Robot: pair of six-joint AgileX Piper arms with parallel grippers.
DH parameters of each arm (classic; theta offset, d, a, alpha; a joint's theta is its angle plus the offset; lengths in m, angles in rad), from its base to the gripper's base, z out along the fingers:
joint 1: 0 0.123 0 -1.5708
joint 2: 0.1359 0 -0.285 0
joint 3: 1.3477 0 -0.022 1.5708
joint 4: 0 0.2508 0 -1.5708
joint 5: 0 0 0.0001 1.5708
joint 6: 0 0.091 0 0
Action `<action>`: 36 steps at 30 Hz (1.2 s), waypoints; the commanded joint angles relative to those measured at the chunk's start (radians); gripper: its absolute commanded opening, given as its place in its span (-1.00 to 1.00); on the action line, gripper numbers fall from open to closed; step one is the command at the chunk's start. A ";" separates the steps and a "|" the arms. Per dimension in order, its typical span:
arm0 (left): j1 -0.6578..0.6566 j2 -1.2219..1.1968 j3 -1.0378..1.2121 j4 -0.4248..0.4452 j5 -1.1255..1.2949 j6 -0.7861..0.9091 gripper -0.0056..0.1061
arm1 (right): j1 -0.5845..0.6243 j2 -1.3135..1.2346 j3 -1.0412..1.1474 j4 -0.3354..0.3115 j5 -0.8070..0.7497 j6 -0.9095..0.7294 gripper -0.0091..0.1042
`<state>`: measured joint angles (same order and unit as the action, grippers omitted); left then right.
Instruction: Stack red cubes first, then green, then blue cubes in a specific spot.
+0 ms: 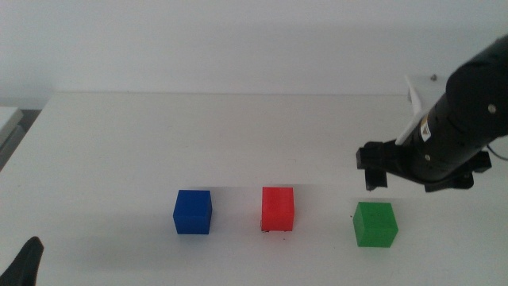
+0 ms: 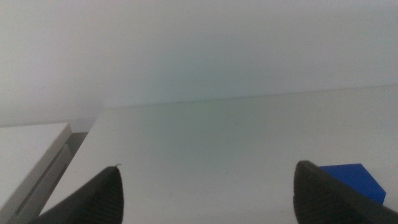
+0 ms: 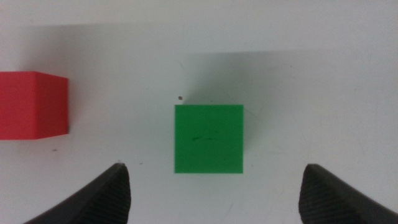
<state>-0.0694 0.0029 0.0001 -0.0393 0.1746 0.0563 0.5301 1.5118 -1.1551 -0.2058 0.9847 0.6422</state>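
At the frame's right, the right pincer hovers wide open and empty above the green cube. Left of it along the tabletop sit the red cube and the blue cube. Bottom left, the left pincer waits, also open and empty.

Three cubes on the white table, one of each colour.
One blue cube, one red cube, one green cube; two grippers in view.

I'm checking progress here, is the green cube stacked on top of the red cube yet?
No, the green cube sits on the table beside the red cube, apart from it.
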 commanded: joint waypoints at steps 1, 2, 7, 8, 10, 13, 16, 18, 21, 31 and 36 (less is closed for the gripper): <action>0.001 -0.003 0.000 -0.001 -0.014 -0.002 0.78 | -0.019 0.004 0.038 -0.001 -0.057 -0.013 0.76; 0.001 -0.003 0.000 -0.001 -0.014 -0.002 0.78 | -0.022 0.013 0.051 -0.001 -0.073 -0.013 0.76; 0.001 -0.003 0.000 -0.001 -0.014 -0.002 0.78 | -0.022 0.074 0.066 0.002 -0.099 -0.015 0.76; 0.001 -0.003 0.000 -0.001 -0.014 -0.002 0.78 | -0.022 0.090 0.066 0.002 -0.107 -0.012 0.76; 0.001 -0.003 0.000 -0.001 -0.014 -0.002 0.78 | -0.022 0.121 0.066 0.002 -0.121 -0.009 0.76; 0.001 -0.003 0.000 -0.001 -0.014 -0.002 0.78 | -0.026 0.163 0.066 0.002 -0.125 0.020 0.76; 0.001 -0.003 0.000 -0.001 -0.014 -0.002 0.78 | -0.032 0.199 0.066 -0.005 -0.144 0.034 0.76; 0.001 -0.003 0.000 -0.001 -0.014 -0.002 0.78 | -0.032 0.217 0.066 -0.008 -0.172 0.038 0.76; 0.001 -0.003 0.000 -0.001 -0.014 -0.002 0.78 | -0.032 0.240 0.066 -0.006 -0.206 0.047 0.76; 0.001 -0.003 0.000 -0.001 -0.014 -0.002 0.78 | -0.032 0.303 0.066 -0.008 -0.227 0.096 0.48; 0.001 -0.003 0.000 -0.001 -0.014 -0.002 0.78 | -0.032 0.284 0.064 -0.011 -0.191 0.106 -0.59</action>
<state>-0.0694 0.0029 0.0001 -0.0393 0.1746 0.0563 0.5075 1.8141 -1.0933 -0.2075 0.7709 0.7442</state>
